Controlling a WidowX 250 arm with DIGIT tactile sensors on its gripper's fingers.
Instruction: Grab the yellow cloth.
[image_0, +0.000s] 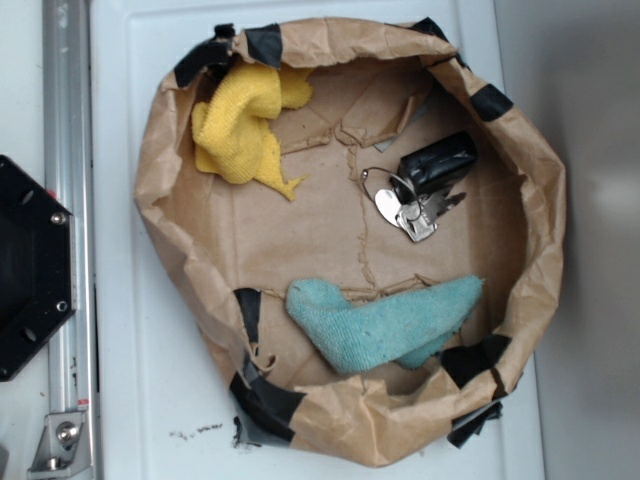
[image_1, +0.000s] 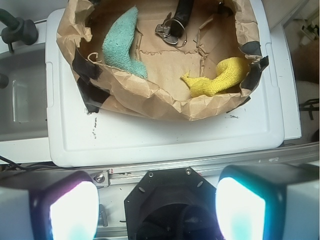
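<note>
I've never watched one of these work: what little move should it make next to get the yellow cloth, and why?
Probably move the hand forward over the paper bag's rim toward the yellow cloth. The hand looks open and hangs outside the bag, well short of the cloth, which lies bunched against the bag's wall.

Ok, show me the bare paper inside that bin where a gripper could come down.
The widest bare patch is the centre floor, bordered by the yellow cloth, keys and teal cloth. The keys and black fob crowd the right; the yellow cloth hugs the paper wall.
</note>
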